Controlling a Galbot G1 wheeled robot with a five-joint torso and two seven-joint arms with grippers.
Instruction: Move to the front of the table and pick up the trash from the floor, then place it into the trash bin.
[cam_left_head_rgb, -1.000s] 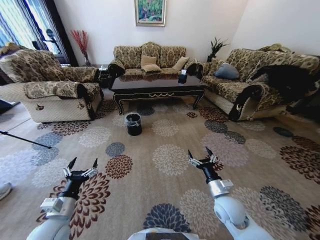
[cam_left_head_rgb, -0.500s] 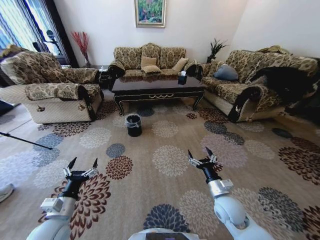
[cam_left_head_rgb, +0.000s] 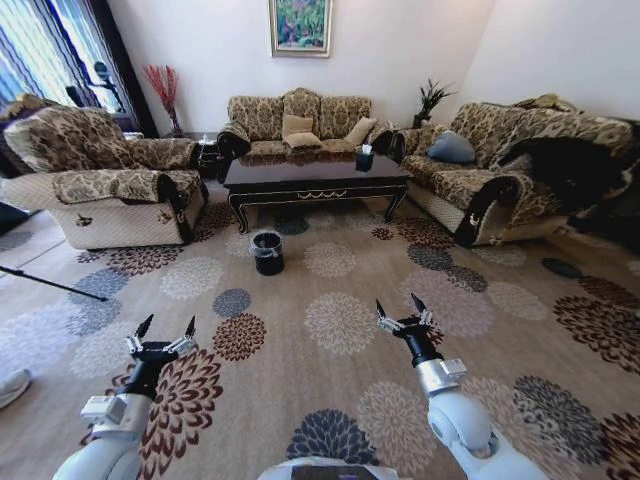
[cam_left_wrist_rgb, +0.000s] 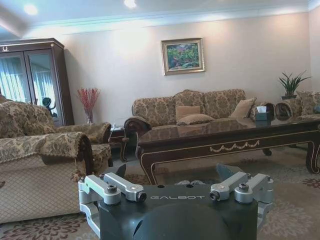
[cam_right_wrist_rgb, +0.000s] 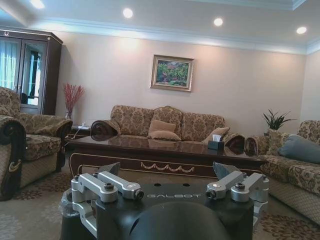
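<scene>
Legibly, "GALBOT" across left end effector (cam_left_wrist_rgb: 176, 197).

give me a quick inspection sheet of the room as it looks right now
surface: flower-patterned carpet covers the floor in front of the robot
job's things: table stands ahead by the sofas; trash bin sits on the carpet in front of the table's left end; trash cannot be made out
clutter: small dark box on the table's right end
grippers: left gripper and right gripper both open, empty, held low above the carpet
cables: thin dark rod lies on the floor at left
surroundings: three patterned sofas, framed painting, potted plant
</scene>
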